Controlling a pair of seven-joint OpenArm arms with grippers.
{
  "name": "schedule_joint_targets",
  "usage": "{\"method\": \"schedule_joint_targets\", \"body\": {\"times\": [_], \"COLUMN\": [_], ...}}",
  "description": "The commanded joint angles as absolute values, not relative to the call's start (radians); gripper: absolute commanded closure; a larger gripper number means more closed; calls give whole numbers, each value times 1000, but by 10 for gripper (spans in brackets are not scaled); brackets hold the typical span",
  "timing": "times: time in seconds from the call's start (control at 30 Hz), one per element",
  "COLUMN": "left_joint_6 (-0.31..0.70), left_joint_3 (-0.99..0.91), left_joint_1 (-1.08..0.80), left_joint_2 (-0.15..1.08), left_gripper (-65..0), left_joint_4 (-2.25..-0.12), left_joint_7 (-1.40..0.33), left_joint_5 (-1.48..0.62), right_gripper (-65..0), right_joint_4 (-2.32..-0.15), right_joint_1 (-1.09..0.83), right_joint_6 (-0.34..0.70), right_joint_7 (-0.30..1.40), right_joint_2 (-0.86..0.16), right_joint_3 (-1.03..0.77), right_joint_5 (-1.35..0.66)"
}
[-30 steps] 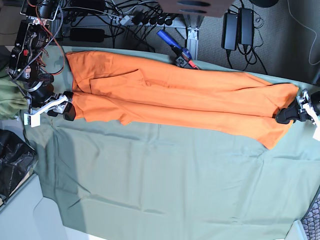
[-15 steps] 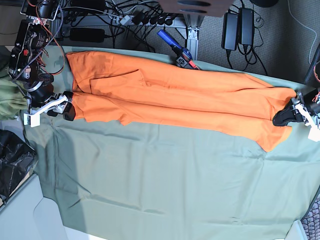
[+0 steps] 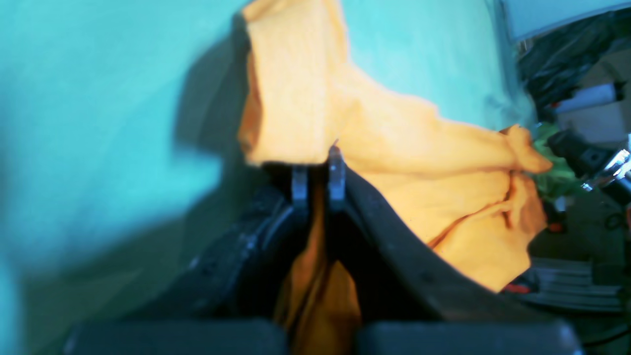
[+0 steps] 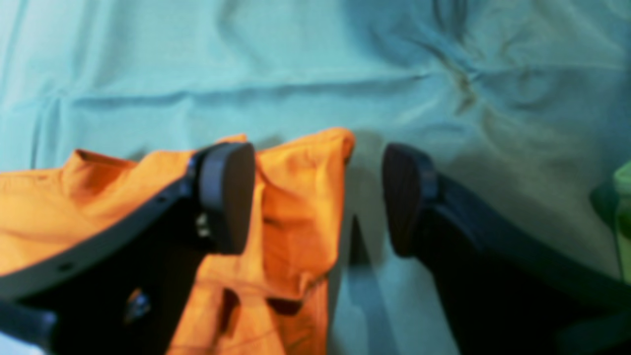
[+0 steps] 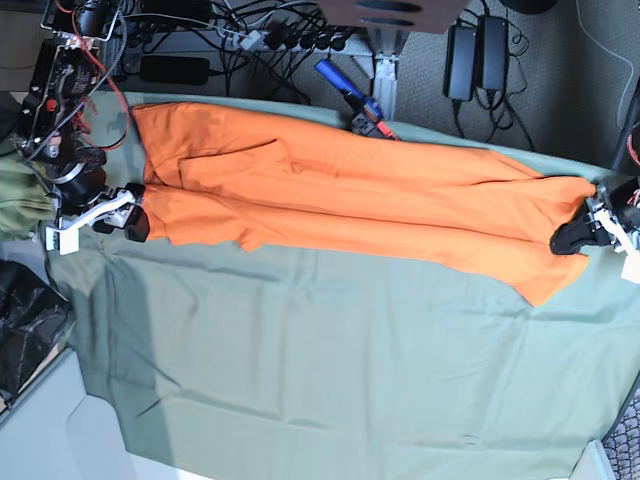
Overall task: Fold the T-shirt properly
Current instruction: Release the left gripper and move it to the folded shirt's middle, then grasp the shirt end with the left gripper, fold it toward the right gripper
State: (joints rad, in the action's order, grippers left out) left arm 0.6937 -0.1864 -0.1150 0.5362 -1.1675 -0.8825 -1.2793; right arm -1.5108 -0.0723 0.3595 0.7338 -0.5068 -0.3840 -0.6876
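T-shirt (image 5: 350,205): orange fabric, folded long and narrow, laid on sage-green cloth (image 5: 330,370) over worktop. Left tool (image 3: 318,170) clamped on hem; right tool (image 4: 318,197) spread wide, nothing gripped.

The left claw (image 5: 572,238) sits low at the right edge of the base view, its jaws pinched together on orange fabric. The right claw (image 5: 128,212) sits at the left edge, its two pads (image 4: 227,195) spread wide apart, one pad over the fabric.
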Motion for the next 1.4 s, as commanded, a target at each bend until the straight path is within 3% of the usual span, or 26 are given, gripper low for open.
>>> {"method": "schedule_joint_targets", "body": {"times": [0.0, 0.33, 0.57, 1.1, 1.37], "left_joint_6": [698, 698, 691, 404, 332], "left_joint_3": [-205, -115, -4, 411, 551], "left_joint_1": [-105, -106, -107, -109, -108], "left_joint_2": [560, 557, 480, 301, 231], "left_gripper": [0, 0, 0, 0, 0], "left_joint_4": [-1204, -1493, -1675, -1782, -1782], "left_joint_7": [-868, -857, -842, -774, -775], "left_joint_5": [-1290, -1156, -1004, -474, -356], "right_gripper": [-406, -406, -406, -407, -406], "right_joint_4": [-1525, -1525, -1525, -1525, -1525], "right_joint_1": [-62, -61, -62, -61, -61], "right_joint_6": [458, 458, 458, 458, 458], "right_joint_7": [715, 714, 711, 698, 695], "right_joint_2": [-529, -528, -528, -529, -528], "right_joint_3": [-393, -393, -393, -393, -393], "right_joint_5": [-699, -699, -699, -699, -699]}}
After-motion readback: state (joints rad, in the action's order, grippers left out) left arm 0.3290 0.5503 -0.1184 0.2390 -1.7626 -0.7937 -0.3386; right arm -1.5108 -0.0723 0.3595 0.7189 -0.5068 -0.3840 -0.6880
